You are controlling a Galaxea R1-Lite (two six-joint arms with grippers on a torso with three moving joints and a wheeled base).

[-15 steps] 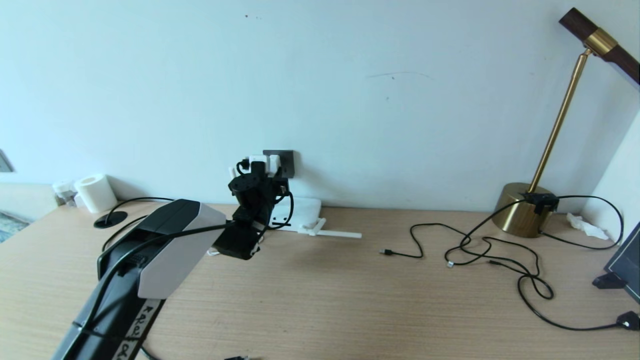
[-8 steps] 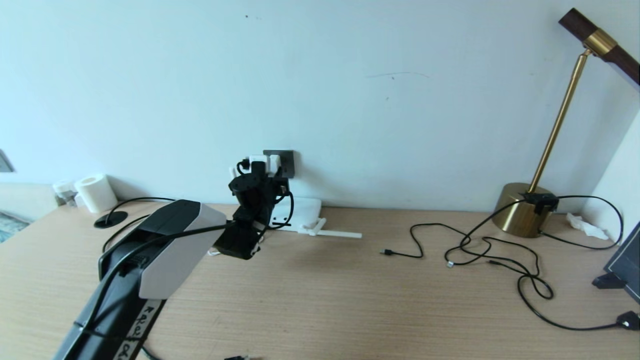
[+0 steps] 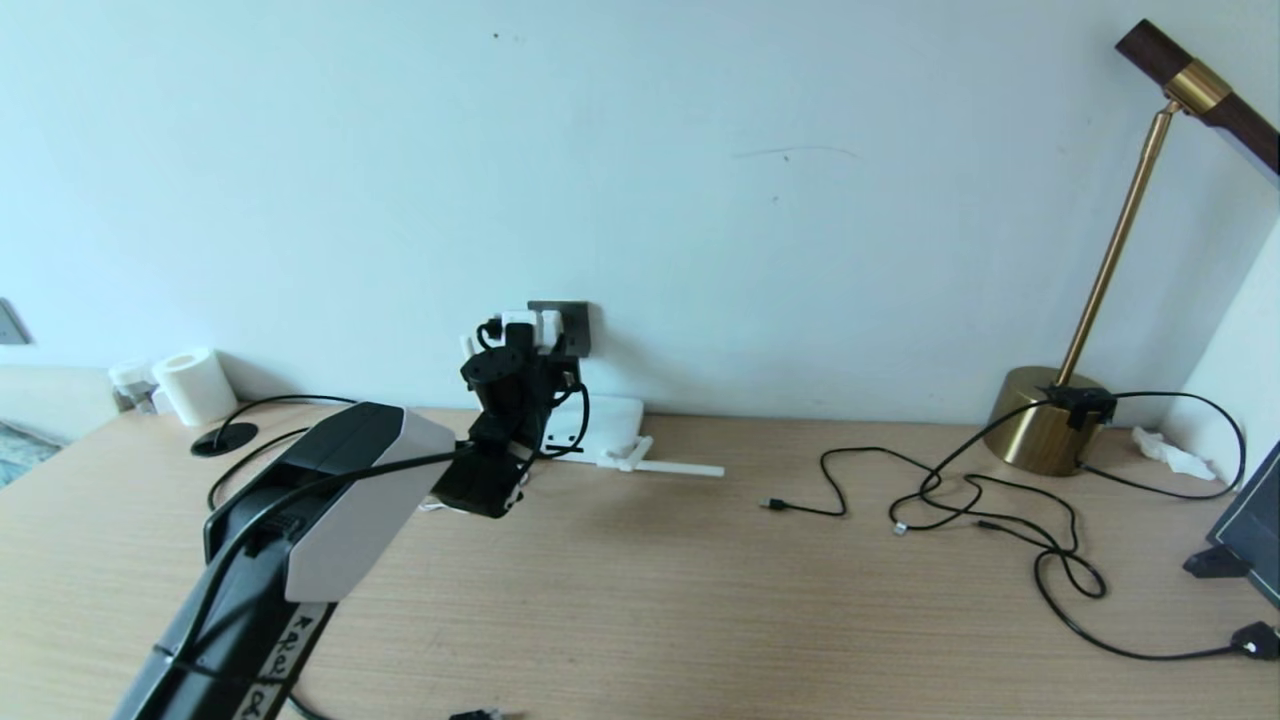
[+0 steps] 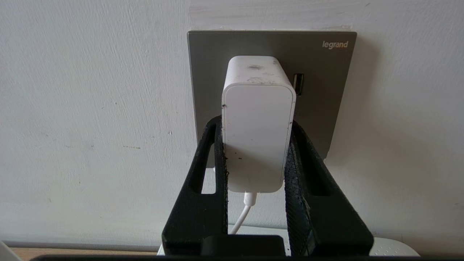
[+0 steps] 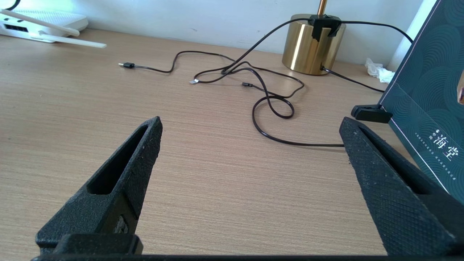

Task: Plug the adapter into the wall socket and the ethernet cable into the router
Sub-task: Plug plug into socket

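Left claw (image 4: 255, 134) is gripping the adapter (image 4: 258, 127) against the socket (image 4: 326, 90), apparently seated; releasing comes next. Right claw (image 5: 250, 127) is gaping empty.

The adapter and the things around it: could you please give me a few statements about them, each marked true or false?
1. The left gripper has its fingers clamped on the adapter. True.
2. The adapter is against the wall socket. True.
3. The right gripper holds a black cable. False: its fingers are spread wide over bare desk, holding nothing.
4. The router stands beside the brass lamp. False: it lies below the wall socket, far from the lamp.
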